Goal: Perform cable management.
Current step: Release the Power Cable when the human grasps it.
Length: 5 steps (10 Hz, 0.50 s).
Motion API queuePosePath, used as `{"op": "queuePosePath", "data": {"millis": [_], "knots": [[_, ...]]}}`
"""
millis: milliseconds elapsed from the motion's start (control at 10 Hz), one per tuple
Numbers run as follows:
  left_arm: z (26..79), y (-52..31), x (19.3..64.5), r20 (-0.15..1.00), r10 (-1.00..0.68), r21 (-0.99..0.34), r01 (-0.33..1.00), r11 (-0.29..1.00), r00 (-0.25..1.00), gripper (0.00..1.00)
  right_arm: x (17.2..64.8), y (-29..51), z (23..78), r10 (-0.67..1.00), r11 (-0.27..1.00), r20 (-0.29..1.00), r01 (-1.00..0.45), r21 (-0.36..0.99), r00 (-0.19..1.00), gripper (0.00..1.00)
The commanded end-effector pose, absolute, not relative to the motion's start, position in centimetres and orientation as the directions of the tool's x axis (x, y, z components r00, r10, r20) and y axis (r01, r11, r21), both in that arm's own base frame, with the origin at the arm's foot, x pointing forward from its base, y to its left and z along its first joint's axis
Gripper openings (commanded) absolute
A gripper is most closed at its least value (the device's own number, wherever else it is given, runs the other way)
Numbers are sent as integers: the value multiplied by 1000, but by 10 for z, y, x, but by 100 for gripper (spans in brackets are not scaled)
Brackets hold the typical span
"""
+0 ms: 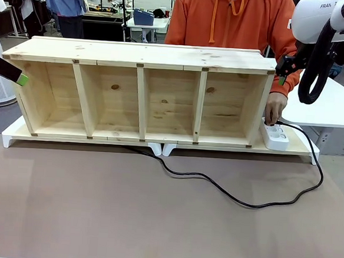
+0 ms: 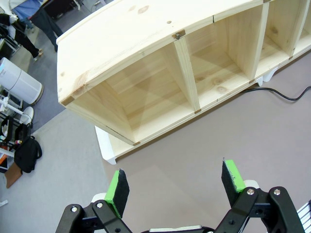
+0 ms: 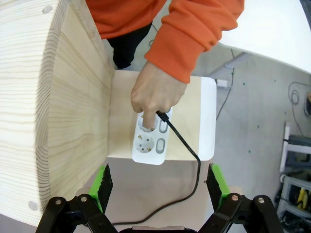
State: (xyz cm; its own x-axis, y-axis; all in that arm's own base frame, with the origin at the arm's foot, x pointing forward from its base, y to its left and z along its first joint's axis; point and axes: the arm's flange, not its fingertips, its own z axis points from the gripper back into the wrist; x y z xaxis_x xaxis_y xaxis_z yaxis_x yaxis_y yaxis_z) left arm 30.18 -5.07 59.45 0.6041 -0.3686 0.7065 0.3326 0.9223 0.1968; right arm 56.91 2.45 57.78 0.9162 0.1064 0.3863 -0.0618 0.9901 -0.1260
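The thin black cable (image 1: 243, 203) snakes over the brown tabletop from under the middle of the wooden shelf, loops right and rises to a white power strip (image 1: 276, 136). A person's hand (image 1: 275, 107) holds its plug at the strip. In the right wrist view the hand (image 3: 153, 92) presses the plug into the strip (image 3: 150, 148), and the cable (image 3: 188, 148) trails down between the fingers of my open right gripper (image 3: 159, 183). That gripper (image 1: 284, 75) hangs above the hand, holding nothing. My left gripper (image 2: 175, 187) is open and empty, hovering off the shelf's left end (image 1: 16, 74). A stretch of cable (image 2: 284, 94) shows far right.
A long wooden shelf (image 1: 142, 91) with several open compartments stands on a white base (image 1: 9, 136) across the back of the table. The person in an orange hoodie (image 1: 227, 20) stands behind it. A white side table (image 1: 339, 105) is at the right. Bare tabletop lies in front.
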Motion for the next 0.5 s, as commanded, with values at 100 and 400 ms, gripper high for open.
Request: {"op": "queuePosePath", "data": {"millis": [100,400], "knots": [[595,-51,303,711,-367,197,332,923,600,100,569,24,577,102,990,381,-58,-125,919,100],[595,-51,303,711,-367,197,332,923,600,100,569,24,577,102,990,381,-58,-125,919,100]]}}
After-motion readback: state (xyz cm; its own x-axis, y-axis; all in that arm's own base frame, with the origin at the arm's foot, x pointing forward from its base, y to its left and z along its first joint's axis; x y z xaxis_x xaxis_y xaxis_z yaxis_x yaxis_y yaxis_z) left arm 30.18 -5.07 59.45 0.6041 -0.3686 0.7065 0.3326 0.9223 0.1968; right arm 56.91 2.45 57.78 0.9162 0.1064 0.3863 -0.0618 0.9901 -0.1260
